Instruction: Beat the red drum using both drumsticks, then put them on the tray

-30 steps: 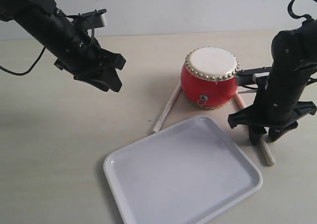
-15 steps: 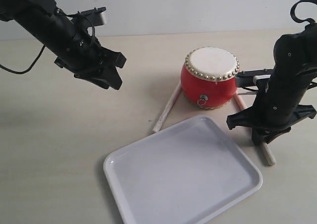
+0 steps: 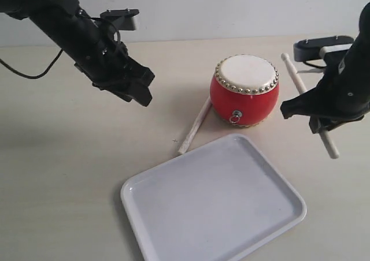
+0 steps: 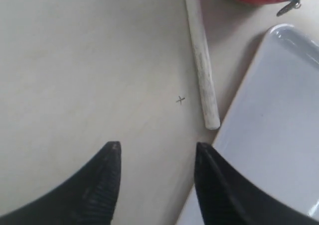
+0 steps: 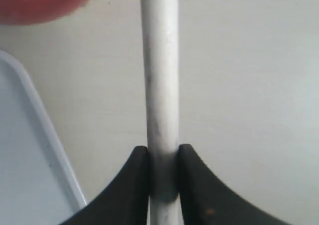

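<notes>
Since a second ago the right drumstick has come up off the desk, clamped between the right fingers, its tip beside the red drum. The other drumstick lies just ahead of the left fingers, which are spread and empty. Still the pickup step, I'd say: the left must drop and close on it. The tray is bare.
</notes>
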`<state>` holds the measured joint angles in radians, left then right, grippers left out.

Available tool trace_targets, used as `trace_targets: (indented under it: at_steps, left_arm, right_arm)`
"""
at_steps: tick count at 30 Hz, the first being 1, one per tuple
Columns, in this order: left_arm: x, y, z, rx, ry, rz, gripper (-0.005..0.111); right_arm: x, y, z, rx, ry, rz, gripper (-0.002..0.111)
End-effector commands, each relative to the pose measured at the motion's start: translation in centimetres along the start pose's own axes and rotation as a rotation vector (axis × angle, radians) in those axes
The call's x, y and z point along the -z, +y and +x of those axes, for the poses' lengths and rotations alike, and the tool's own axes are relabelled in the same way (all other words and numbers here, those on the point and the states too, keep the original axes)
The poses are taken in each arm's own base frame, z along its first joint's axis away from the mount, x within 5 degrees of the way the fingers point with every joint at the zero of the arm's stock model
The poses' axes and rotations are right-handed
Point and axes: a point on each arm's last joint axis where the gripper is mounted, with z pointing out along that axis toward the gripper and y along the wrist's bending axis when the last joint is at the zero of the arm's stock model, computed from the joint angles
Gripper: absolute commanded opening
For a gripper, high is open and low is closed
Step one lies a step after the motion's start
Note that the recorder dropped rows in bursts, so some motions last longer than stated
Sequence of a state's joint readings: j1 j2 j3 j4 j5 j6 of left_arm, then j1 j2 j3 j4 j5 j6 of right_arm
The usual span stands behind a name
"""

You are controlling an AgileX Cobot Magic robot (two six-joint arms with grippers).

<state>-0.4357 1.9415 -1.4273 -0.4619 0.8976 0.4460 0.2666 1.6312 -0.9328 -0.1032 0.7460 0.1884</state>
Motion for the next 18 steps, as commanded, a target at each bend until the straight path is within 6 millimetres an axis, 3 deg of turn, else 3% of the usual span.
trace_targets:
  at_steps: [1, 5, 10, 18]
  left_arm:
    - [-1.4, -1.0, -1.7, -0.033, 0.002, -0.016, 0.048]
    - [-3.1, -2.5, -3.4, -0.087, 0.02, 0.004, 0.048]
    - [-5.1, -3.4, -4.2, -0.105, 0.129, -0.068, 0.054]
    - [-7.9, -4.9, -4.2, -0.088, 0.177, -0.081, 0.057]
  right_arm:
    - [3.4, -0.5, 1.0, 0.032, -0.075, 0.008, 0.0]
    - [4.9, -1.0, 3.0, 0.042, -0.117, 0.019, 0.0]
    - [5.2, -1.5, 5.9, 0.063, -0.142, 0.035, 0.0]
    - [6.6, -1.6, 6.9, 0.058, -0.224, 0.026, 0.0]
